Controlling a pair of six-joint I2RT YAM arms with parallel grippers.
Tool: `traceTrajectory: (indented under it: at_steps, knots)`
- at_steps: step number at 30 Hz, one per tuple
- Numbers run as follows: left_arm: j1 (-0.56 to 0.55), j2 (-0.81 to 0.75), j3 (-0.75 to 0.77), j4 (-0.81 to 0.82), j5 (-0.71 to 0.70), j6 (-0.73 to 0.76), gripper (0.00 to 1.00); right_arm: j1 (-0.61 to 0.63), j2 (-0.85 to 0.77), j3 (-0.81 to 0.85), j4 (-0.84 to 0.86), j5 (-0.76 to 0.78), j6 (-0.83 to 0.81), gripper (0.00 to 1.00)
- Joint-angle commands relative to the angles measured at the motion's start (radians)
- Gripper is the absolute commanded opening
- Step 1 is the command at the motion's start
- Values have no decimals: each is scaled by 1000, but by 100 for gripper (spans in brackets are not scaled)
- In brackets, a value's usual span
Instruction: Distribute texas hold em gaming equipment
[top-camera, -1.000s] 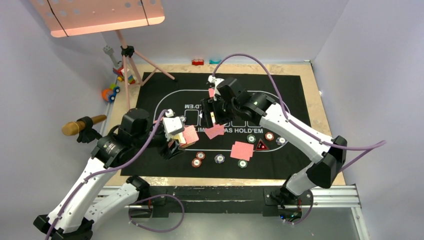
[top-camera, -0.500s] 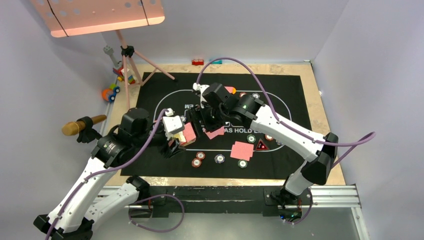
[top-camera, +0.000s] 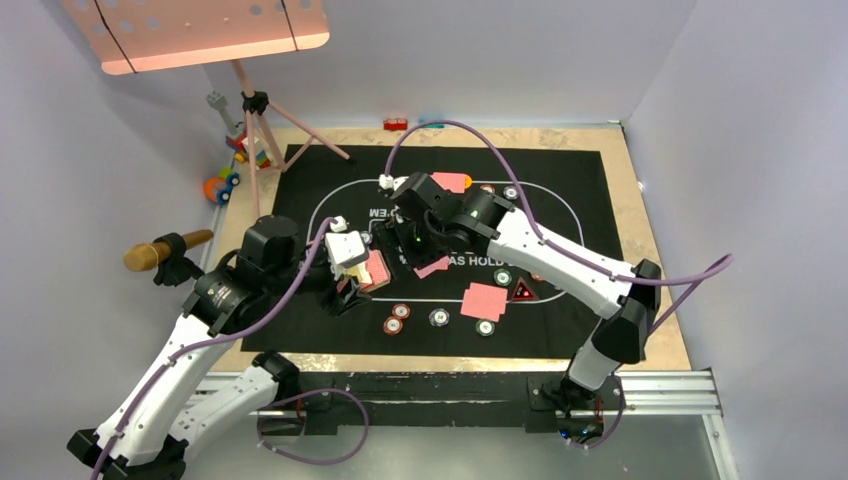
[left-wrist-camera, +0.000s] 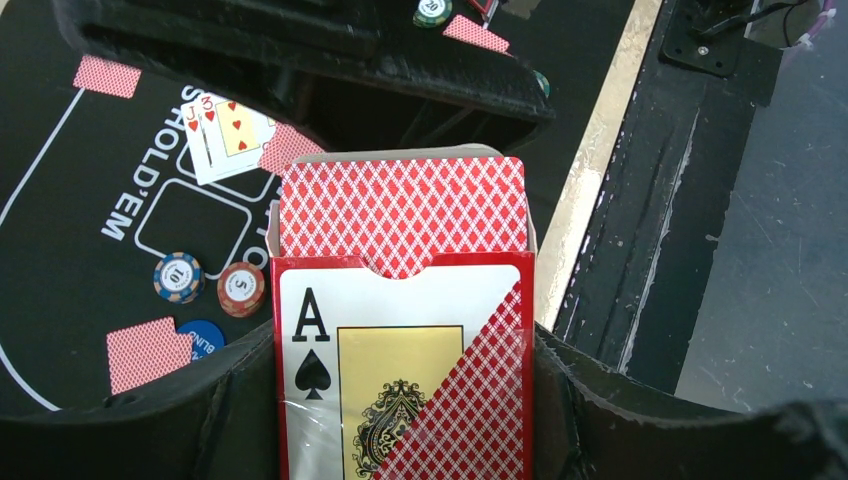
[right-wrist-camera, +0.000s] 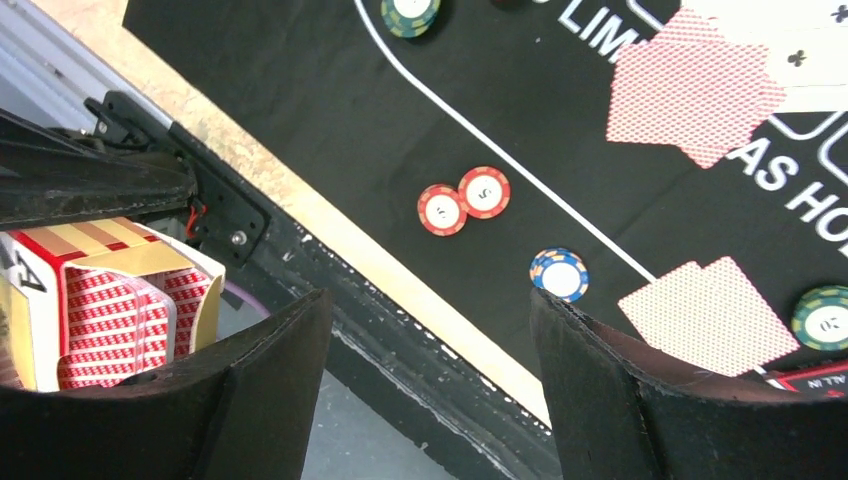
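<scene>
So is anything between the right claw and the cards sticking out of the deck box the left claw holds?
Nothing visible. The right claw is open and empty just beyond the deck box, which the left claw grips, red-backed cards protruding from its open top. No chip or card lies between them.

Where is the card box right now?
In the left wrist view the card box sits clamped in the left gripper, over the mat's near-left part.

Pale lilac walls (top-camera: 120, 170) enclose a tan desk (top-camera: 630, 200); a pink perforated panel (top-camera: 195, 30) on a tripod (top-camera: 262, 125) hangs over the far-left corner, perhaps a lamp shade.
</scene>
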Motion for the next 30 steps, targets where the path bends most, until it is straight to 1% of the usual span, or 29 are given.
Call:
traceTrajectory:
  at_steps: [1,4,7,9,12,14,17,20,25,29,30]
  knots:
    - [7,-8,16,45,10,-4,0,0,-39,83,-53,121,-14,77]
    - [8,-13,12,37,10,1,0,-41,-89,79,-64,129,-17,79]
    - [8,-16,5,40,12,-3,0,-100,-178,11,0,56,1,83]
    - [7,-16,3,40,13,-3,0,-166,-255,-90,150,-125,39,86]
    - [7,-15,5,37,11,-1,0,-242,-357,-300,414,-390,158,90]
    - [7,-13,6,38,12,0,0,-253,-372,-400,618,-548,261,92]
    - [7,-9,10,42,11,0,0,-251,-333,-473,817,-679,384,94]
    - [7,-7,15,44,7,2,0,-234,-295,-505,973,-734,464,95]
    - [6,-4,16,49,2,2,0,-187,-220,-469,1011,-754,479,96]
    - [7,0,12,54,3,0,0,-148,-168,-469,1087,-758,528,97]
    - [7,-1,12,55,0,1,0,-140,-158,-474,1112,-759,544,96]
